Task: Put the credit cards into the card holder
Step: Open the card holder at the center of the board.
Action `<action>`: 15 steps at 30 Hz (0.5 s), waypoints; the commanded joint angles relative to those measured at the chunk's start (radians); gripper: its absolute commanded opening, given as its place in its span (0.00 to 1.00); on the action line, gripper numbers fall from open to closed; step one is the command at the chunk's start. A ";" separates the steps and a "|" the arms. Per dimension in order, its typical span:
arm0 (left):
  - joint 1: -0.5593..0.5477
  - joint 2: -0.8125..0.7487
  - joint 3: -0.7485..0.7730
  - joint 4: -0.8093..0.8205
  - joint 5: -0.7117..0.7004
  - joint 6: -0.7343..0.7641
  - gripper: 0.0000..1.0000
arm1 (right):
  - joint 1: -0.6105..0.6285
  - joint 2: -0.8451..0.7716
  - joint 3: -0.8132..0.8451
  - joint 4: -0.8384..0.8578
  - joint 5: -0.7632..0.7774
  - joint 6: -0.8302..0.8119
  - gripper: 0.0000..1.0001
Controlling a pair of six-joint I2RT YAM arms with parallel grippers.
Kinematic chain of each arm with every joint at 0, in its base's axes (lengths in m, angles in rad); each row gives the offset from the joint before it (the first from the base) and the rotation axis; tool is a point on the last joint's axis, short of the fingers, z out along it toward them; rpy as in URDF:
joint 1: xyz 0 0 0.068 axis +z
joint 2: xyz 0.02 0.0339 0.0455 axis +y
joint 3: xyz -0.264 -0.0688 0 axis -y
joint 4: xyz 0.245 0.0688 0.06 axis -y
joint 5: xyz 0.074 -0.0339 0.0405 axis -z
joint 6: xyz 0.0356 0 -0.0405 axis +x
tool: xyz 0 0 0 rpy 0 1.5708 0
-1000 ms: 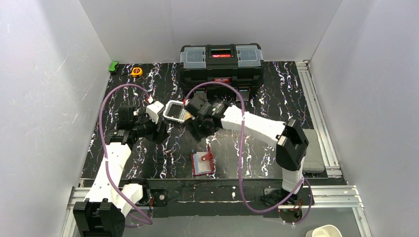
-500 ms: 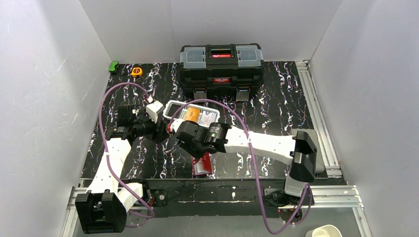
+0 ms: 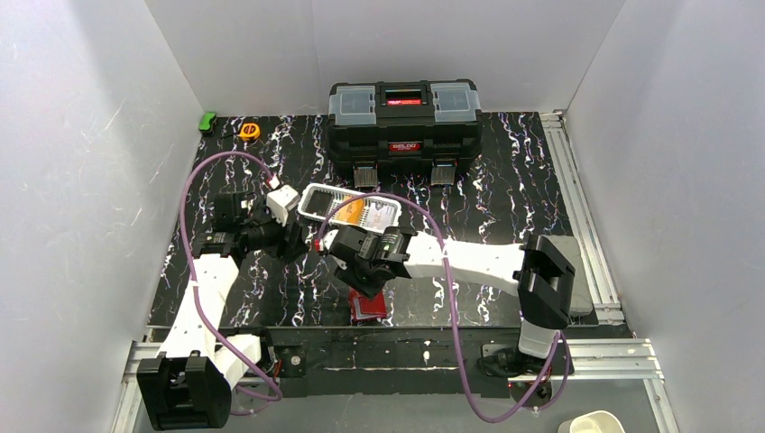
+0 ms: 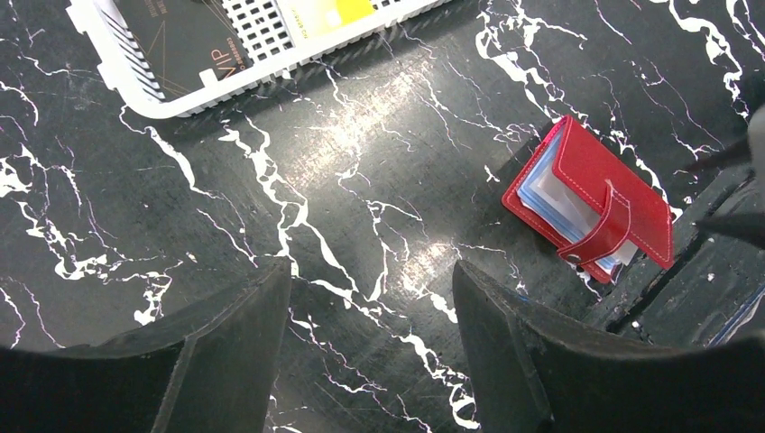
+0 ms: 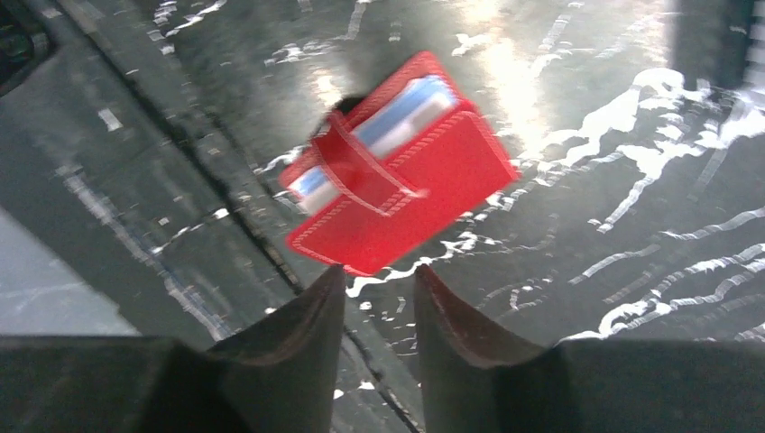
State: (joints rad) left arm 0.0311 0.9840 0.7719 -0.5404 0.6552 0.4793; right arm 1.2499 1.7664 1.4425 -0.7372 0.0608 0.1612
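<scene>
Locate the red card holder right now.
Top view: the card holder lies at the near edge of the table, about centre, by the right gripper and nearer than the white basket.

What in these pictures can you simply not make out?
- Basket: the left wrist view's top edge cuts it off; from above its cards are too small to count.
- Card holder: how full it is; the right arm covers its far part from above, and the right wrist view is blurred.
</scene>
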 commanded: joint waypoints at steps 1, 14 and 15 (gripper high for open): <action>0.003 -0.023 0.039 -0.021 0.010 0.000 0.65 | -0.028 -0.032 0.009 0.005 0.294 0.048 0.46; 0.003 0.187 0.170 0.078 -0.002 -0.035 0.68 | -0.426 -0.108 0.141 0.100 0.023 0.190 0.81; 0.002 0.208 0.186 0.073 -0.001 -0.033 0.67 | -0.426 -0.099 0.154 0.080 0.009 0.186 0.80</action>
State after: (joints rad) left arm 0.0311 1.1225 0.8810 -0.4862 0.6453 0.4599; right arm 0.8074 1.6905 1.5253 -0.6765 0.1635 0.3283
